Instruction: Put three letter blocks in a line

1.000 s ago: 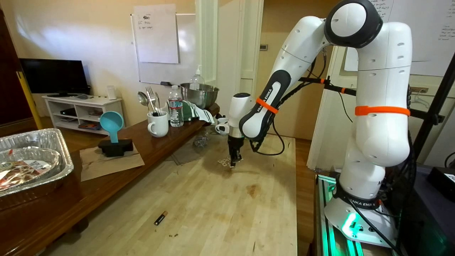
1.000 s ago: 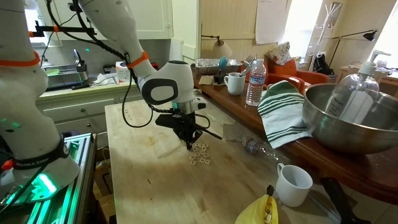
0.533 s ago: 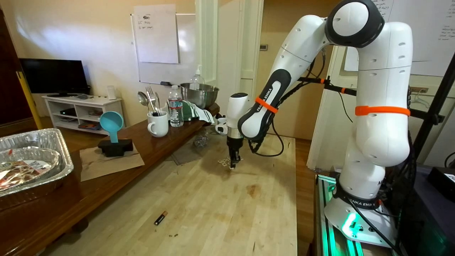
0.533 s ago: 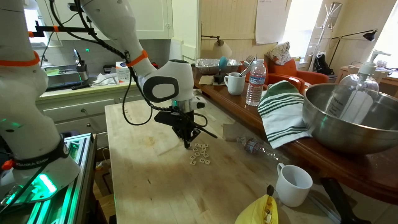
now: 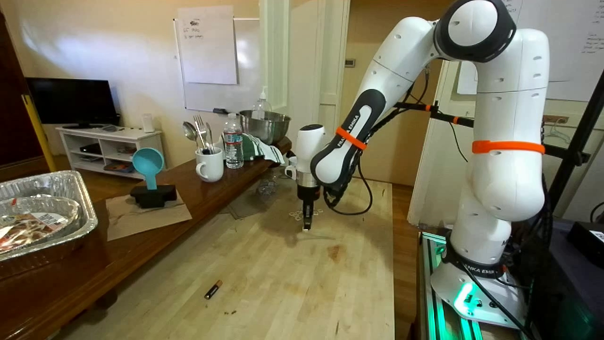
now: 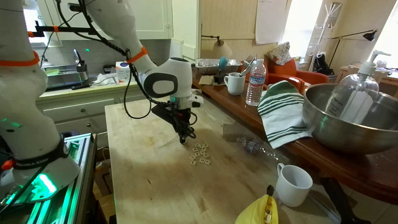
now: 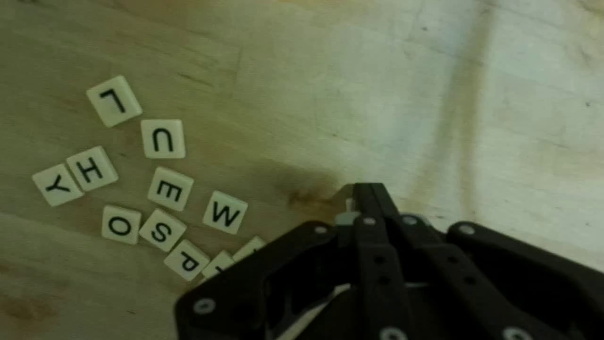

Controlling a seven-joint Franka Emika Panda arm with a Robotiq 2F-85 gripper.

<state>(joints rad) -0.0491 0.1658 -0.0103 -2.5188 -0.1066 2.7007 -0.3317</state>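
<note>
Several pale letter blocks lie flat on the wooden table, as both exterior views show. In the wrist view they are scattered on the left: an L block [image 7: 114,100], a U block [image 7: 163,139], an E block [image 7: 170,188], an M- or W-like block [image 7: 225,212], and an H block [image 7: 92,167] touching a Y block [image 7: 57,184]. My gripper [image 7: 370,186] partly covers the lowest ones. Its fingers are together with no gap or block visible between them. It points down low beside the cluster, apart from all the blocks [image 6: 202,151] but one. A small pale block shows at the fingertips [image 5: 306,229].
A crumpled clear bottle [image 6: 253,146], a white mug [image 6: 293,185], a yellow pouch [image 6: 256,210] and a black handle [image 6: 339,199] lie beyond the blocks. A battery [image 5: 213,289] rests on the table. The raised brown counter [image 5: 188,198] runs along one side.
My gripper has shifted a little away from the clustered letter blocks and turned about its vertical axis. It stays shut throughout. The clustered blocks have not moved, but the one at the fingertips has moved along with my gripper.
</note>
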